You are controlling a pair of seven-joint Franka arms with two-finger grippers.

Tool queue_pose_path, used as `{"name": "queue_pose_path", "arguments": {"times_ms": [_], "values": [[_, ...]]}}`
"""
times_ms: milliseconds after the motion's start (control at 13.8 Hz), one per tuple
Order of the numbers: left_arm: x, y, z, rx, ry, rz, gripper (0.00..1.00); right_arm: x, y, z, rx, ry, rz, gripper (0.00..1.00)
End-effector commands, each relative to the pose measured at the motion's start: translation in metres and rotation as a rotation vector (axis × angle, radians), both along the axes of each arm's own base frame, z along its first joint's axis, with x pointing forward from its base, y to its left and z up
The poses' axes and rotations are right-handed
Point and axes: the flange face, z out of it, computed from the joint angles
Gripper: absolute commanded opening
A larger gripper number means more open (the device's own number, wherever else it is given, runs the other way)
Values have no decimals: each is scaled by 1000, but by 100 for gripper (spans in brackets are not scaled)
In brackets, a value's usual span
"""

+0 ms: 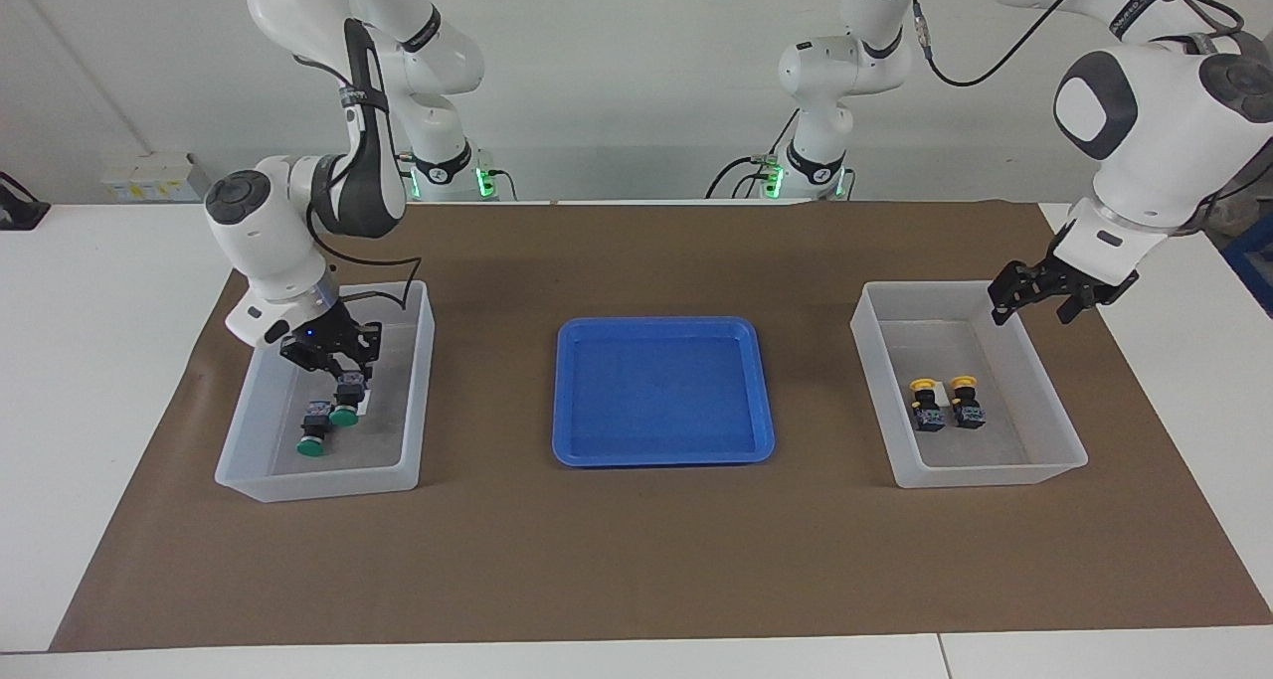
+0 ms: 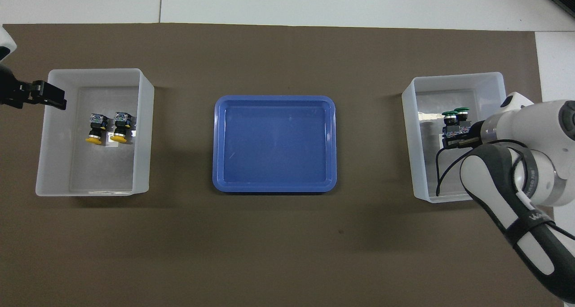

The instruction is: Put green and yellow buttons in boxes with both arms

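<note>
Two yellow buttons [image 1: 925,401] [image 1: 965,401] lie side by side in the box [image 1: 985,472] toward the left arm's end of the table; they also show in the overhead view [image 2: 94,131] [image 2: 119,129]. My left gripper [image 1: 1034,306] is open and empty, raised over that box's outer rim [image 2: 54,96]. My right gripper [image 1: 343,386] is low inside the other box [image 1: 328,480], shut on a green button [image 1: 345,411]. A second green button [image 1: 313,440] lies right beside it. Both green caps show in the overhead view [image 2: 449,114] [image 2: 462,111].
A shallow blue tray [image 1: 661,391] sits in the middle of the brown mat [image 1: 636,560] between the two boxes. The mat is bare on the side of the tray and boxes farther from the robots.
</note>
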Motion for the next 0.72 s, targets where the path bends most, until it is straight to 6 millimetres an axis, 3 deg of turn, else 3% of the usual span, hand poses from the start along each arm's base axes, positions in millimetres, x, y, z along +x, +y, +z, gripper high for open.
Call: {"name": "queue_pose_path", "arguments": {"times_ms": [0,145,289,361,434,506,651], "values": [[-11,-24,24,14,27,-21,91,19,-6,-24,13,-29,4,0],[-21,-47,46,18,-10,-19,91,21,-6,-31,11,-38,1,0],[-29,-57,52,18,0,-26,92,19,-1,-34,13,-30,3,0],[-32,-59,54,18,0,-29,92,19,-1,-34,13,-29,3,12],[-33,-58,55,18,0,-29,92,20,-3,-34,12,-30,0,67],[-33,-58,56,18,2,-29,92,20,-4,-32,11,-32,1,100],[-33,-58,55,17,2,-29,92,21,-6,-22,12,-43,-6,100]]}}
